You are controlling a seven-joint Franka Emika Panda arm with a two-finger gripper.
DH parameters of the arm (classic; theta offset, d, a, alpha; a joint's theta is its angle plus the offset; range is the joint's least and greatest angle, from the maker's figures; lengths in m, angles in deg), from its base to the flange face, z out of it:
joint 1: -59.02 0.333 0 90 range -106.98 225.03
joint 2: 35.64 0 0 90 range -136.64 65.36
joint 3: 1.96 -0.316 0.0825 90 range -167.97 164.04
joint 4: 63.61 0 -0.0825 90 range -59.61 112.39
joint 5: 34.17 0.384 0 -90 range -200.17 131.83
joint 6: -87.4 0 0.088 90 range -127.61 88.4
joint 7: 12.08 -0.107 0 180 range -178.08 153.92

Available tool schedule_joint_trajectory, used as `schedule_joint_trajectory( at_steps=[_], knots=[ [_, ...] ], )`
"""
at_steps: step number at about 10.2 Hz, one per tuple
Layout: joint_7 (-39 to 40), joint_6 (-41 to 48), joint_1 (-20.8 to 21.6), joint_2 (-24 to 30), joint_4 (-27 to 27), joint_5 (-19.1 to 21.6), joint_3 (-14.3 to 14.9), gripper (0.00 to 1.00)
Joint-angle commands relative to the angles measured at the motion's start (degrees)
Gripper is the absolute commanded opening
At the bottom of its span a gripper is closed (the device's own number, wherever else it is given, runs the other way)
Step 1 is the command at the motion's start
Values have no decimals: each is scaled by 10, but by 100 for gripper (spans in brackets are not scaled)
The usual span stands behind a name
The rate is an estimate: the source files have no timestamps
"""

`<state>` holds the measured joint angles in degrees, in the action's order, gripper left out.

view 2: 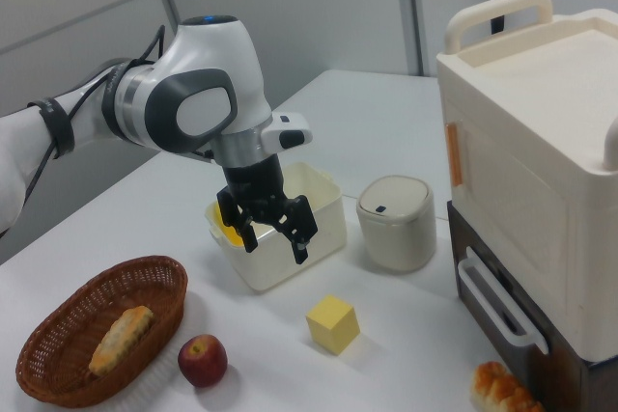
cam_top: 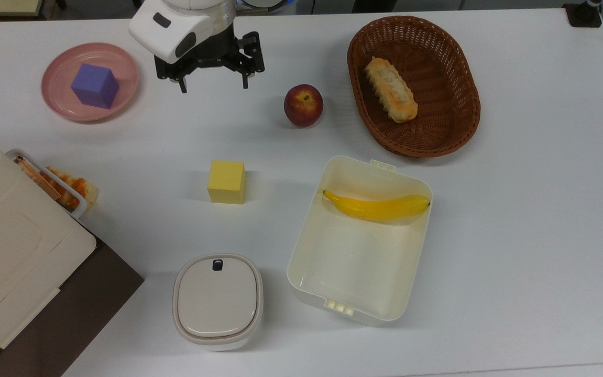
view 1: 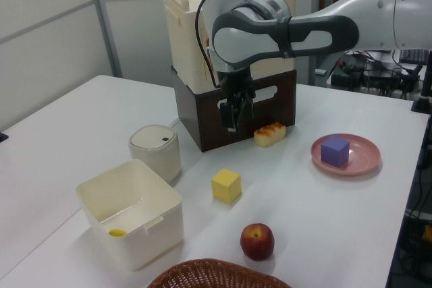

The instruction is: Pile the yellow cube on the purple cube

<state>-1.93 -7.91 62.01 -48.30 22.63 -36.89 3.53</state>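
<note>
In the top view, the gripper (cam_top: 212, 85) hangs near the counter's (cam_top: 516, 251) upper edge with its jaws released and empty. The yellow cube (cam_top: 226, 181) sits mid-counter, below the jaws in the picture and well apart. The purple cube (cam_top: 95, 86) rests on a pink plate (cam_top: 60, 102) just beside the gripper, on the top view's left.

In the left view, the yellow cube (view 1: 226, 185) lies below and nearer the camera than the gripper (view 1: 236, 109).

In the right view, the gripper (view 2: 273, 231) hovers above the counter, and the yellow cube (view 2: 333, 323) lies lower, toward the right view's right.
</note>
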Motion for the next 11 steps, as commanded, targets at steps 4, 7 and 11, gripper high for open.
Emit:
schedule_joint_trajectory(
  at_steps=[4, 7, 11],
  knots=[
    [-2, -2, 5, 8, 5, 9, 5, 100],
    [-10, -3, 5, 5, 8, 11, 2, 100],
    [-44, -66, 5, -34, 11, 18, 3, 100]
  ],
)
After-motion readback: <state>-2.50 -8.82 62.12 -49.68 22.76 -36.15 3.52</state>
